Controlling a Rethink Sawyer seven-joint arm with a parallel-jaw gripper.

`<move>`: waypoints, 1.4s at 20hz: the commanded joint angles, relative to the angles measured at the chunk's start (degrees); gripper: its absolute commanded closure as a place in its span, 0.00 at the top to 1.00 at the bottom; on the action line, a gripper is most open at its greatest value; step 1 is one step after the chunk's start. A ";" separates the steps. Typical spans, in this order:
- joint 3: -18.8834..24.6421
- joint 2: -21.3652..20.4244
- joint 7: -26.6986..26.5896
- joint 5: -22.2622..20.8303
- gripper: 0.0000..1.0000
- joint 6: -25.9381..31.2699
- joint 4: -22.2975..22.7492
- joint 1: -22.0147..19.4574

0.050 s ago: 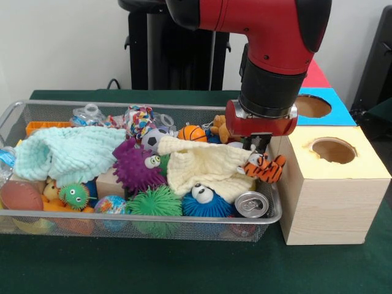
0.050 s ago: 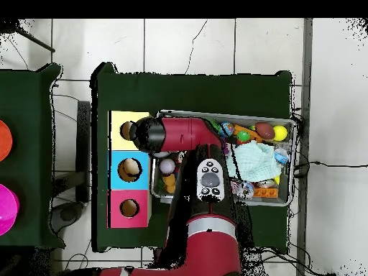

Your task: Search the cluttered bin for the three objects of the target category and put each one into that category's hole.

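One tiger toy pinched in the tool, hanging just under it | at the wire bin's end beside the yellow-topped box | hole near, apart

No readable words on the sorting desk.
We find no legible text, brand, number or sign anywhere: not on the drink can, the toys, or the wooden hole boxes.
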 commanded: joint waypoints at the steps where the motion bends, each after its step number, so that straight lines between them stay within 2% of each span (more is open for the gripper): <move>1: 1.15 -1.19 9.86 -0.60 0.00 -8.57 7.87 -1.76; 2: 1.06 -1.32 9.75 -0.36 1.00 -8.93 8.31 -1.74; 24: 1.21 -1.00 8.64 0.89 1.00 -7.09 7.94 -1.81; 28: 1.83 -1.58 6.42 0.35 1.00 -6.82 8.51 -3.53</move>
